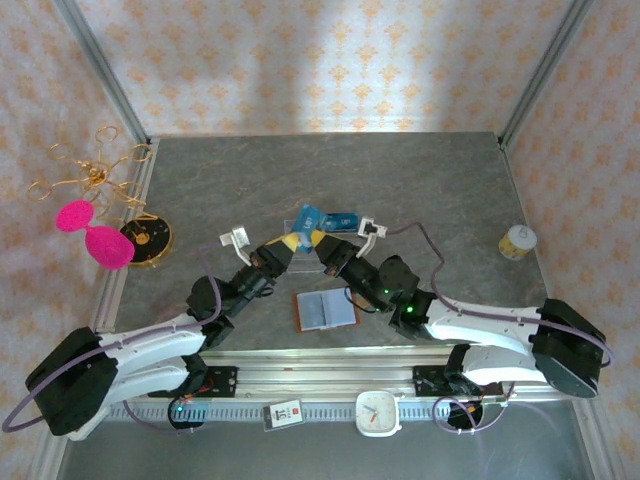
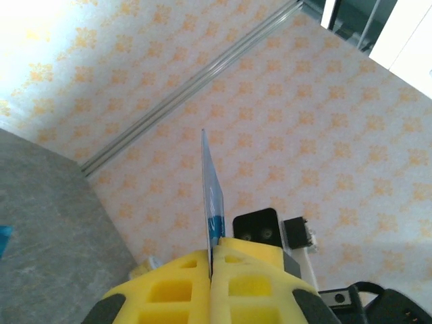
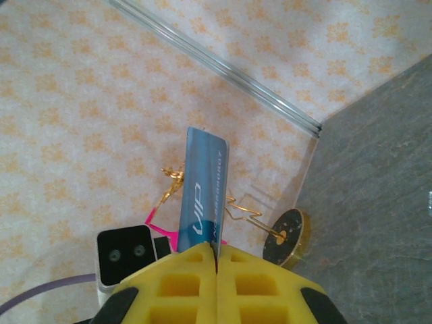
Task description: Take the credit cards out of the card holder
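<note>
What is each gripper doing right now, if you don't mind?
Left gripper: shut on a light-blue card.
Right gripper: shut on a dark-blue card.

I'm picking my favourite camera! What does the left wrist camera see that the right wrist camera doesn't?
Left wrist, not right wrist: the left pincer shut on a card seen edge-on, thin as a line.
Right wrist, not left wrist: the right pincer shut on a blue card seen flat, with VIP lettering, and the gold stand behind it.
Both: yellow fingers, the patterned wall, grey table and the other arm's black camera box.
</note>
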